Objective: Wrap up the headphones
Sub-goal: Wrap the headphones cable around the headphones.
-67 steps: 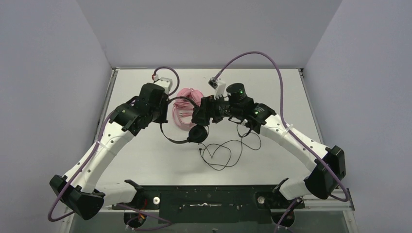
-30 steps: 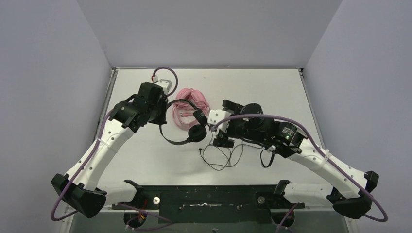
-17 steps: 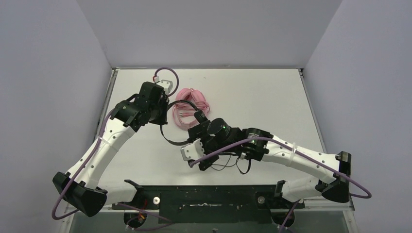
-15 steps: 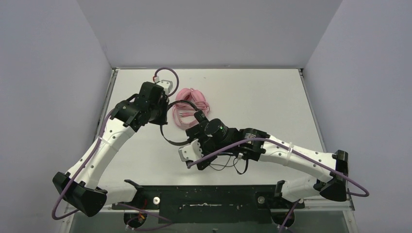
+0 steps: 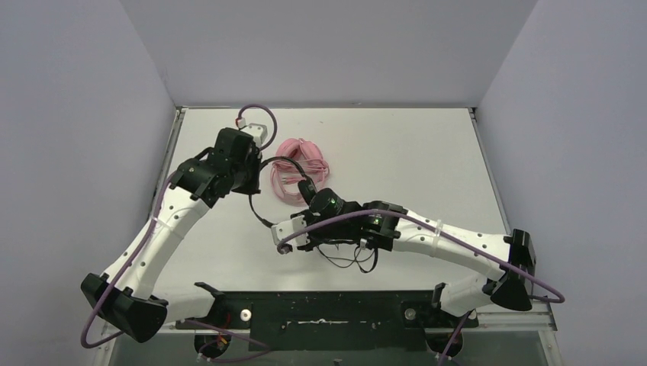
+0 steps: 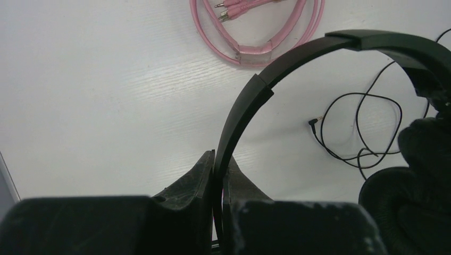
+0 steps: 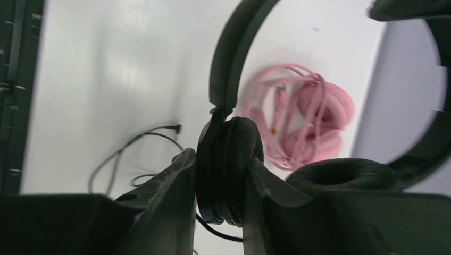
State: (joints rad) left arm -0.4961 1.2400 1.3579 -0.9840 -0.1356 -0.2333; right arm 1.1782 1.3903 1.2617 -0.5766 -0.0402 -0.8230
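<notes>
The black headphones (image 5: 284,164) are held between both arms above the table. My left gripper (image 6: 219,164) is shut on the black headband (image 6: 276,74). My right gripper (image 7: 223,170) is closing on one black ear cup (image 7: 231,159); the other ear cup (image 7: 345,172) shows beside it. The thin black cable (image 5: 347,258) trails loose on the table under my right arm, its plug (image 6: 312,121) lying free. The pink headphones (image 5: 301,151) lie at the back centre, their pink cable (image 6: 255,37) coiled in loops beside them.
The white table (image 5: 427,160) is walled by grey panels on the left, back and right. A black mounting rail (image 5: 320,311) runs along the near edge. Purple wrist cables (image 5: 336,223) loop off both arms.
My right arm has swung from the back centre down and to the left, turning over, and is now closing on the ear cup at table centre. My left arm has barely moved.
</notes>
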